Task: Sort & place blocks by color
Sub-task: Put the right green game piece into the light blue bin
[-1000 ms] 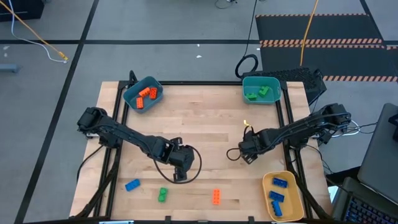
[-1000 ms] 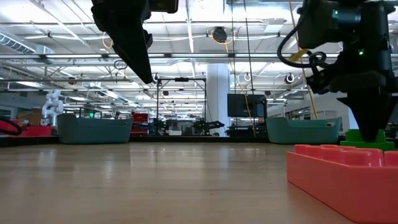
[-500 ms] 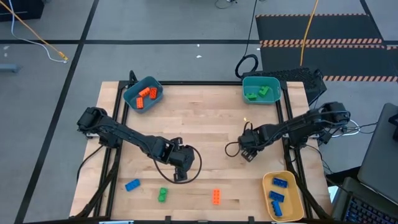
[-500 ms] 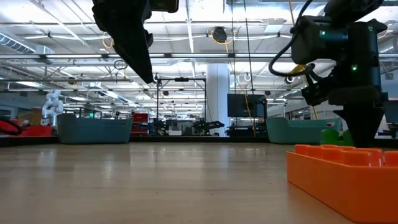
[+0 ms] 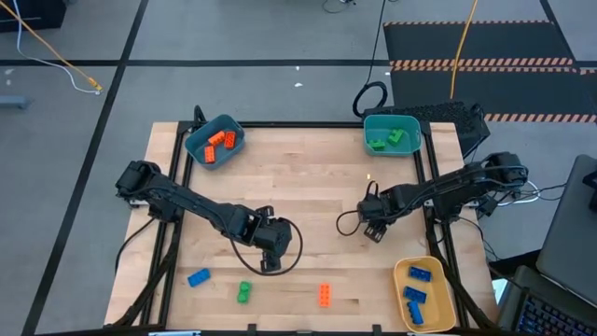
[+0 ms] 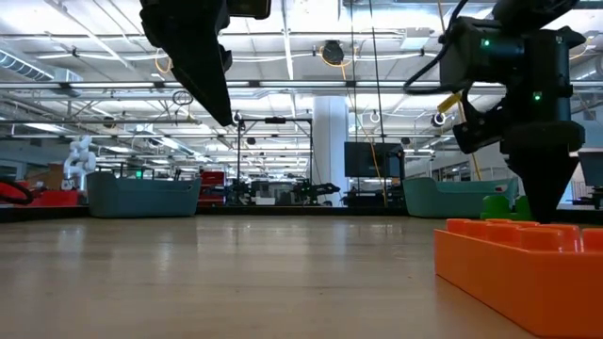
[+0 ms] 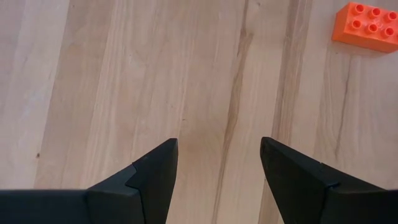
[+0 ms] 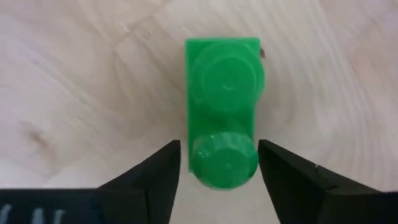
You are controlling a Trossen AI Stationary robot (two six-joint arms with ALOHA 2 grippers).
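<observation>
The right end effector hangs right of centre in the overhead picture, fingers pointing down at the counter. Its own camera shows why it sits there: a small green block lies flat on the wood straight ahead, its near stud sitting between the two dark fingers. The fingers stand apart with a sliver of wood showing on either side, so I judge this as lined up for a grasp, not yet a hold.

The left end effector waits low and centre, fingers spread wide over bare wood with nothing in them; an orange block shows at the upper right of its wrist view.

The sorting is mostly in place. The blue bin at upper left carries orange blocks, the teal bin at upper right carries green blocks, and the yellow bin at lower right carries blue blocks. Loose along the bottom edge lie a blue block, another green block, and the orange one.
</observation>
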